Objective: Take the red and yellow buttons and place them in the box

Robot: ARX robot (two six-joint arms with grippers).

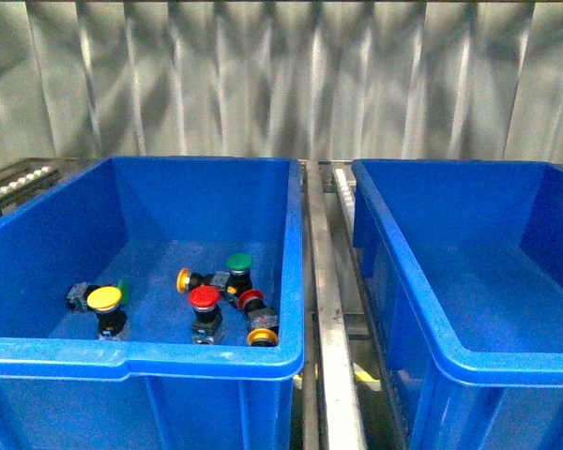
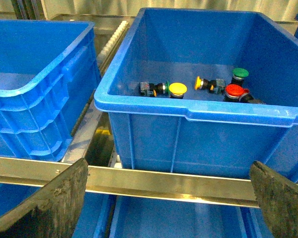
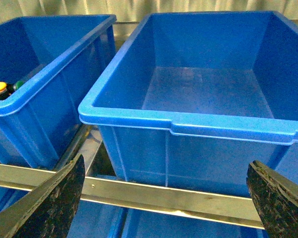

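Nothing picked yet. The red button [image 1: 205, 298] and yellow button [image 1: 104, 299] lie lower left; left gripper [image 2: 169, 201] and right gripper [image 3: 164, 198] hang spread, empty. Next, I reckon: reach in, then cross to the empty box [image 1: 516, 367].

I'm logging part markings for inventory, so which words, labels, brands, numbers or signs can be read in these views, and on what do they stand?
None can be read in any view.
Bright-blue plastic bin holding the buttons and empty bright-blue plastic bin: plain walls and rims, no label visible.
Red-capped push-button, yellow-capped push-button, green-capped push-button: plain caps; any marking on their black bodies is too small to tell.
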